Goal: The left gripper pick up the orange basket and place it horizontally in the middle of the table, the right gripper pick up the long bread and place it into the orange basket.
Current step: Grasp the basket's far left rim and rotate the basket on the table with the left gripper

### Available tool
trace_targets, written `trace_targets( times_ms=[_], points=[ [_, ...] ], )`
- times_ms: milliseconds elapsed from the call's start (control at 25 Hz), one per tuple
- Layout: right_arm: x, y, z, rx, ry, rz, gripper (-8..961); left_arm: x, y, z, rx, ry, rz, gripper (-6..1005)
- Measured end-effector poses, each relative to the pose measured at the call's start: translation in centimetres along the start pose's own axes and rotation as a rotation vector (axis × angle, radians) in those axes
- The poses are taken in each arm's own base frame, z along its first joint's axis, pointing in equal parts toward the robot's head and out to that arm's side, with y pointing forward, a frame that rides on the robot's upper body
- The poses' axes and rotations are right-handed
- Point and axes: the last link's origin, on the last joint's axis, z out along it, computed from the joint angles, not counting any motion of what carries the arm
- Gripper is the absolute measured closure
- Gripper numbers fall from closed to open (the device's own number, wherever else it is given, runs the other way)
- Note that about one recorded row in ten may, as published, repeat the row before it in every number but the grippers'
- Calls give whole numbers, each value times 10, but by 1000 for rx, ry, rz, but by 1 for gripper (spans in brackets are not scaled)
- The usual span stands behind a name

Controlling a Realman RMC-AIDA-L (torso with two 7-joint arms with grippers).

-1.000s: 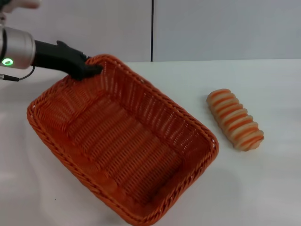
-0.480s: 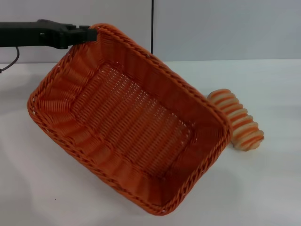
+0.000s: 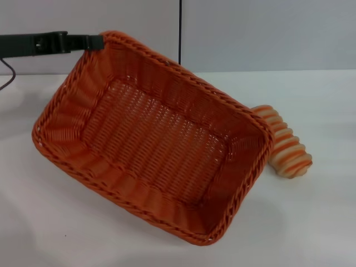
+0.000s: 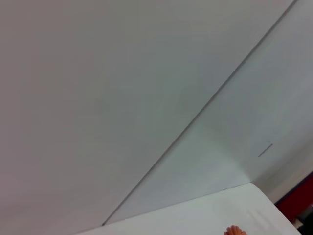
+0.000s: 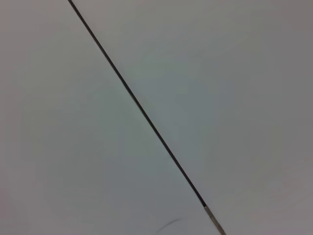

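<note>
The orange basket (image 3: 156, 133) is tipped up in the head view, its far corner lifted and its near-left rim low over the table (image 3: 311, 222). My left gripper (image 3: 97, 42) reaches in from the upper left and is shut on the basket's raised far rim corner. The long bread (image 3: 285, 149) lies on the table to the basket's right, its left end hidden behind the basket's rim. A small orange tip of the bread (image 4: 234, 230) shows in the left wrist view. The right gripper is out of view.
A grey wall (image 3: 261, 33) with a dark vertical seam (image 3: 180, 28) stands behind the table. The right wrist view shows only wall and the seam (image 5: 142, 112). Bare tabletop lies in front and to the right of the bread.
The left gripper has risen with the basket's far corner, tilting the basket up off the table and swinging it toward the bread, which it now partly covers.
</note>
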Motion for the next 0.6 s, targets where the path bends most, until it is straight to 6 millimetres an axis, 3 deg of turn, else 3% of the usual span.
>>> trace_targets(
  times_ms=[200, 600],
  points=[
    [0, -2, 0, 9, 3, -2, 173, -7, 0, -2, 10, -2, -33, 809],
    [0, -2, 7, 16, 13, -6, 173, -48, -9, -24, 62, -17, -202, 810]
  ],
)
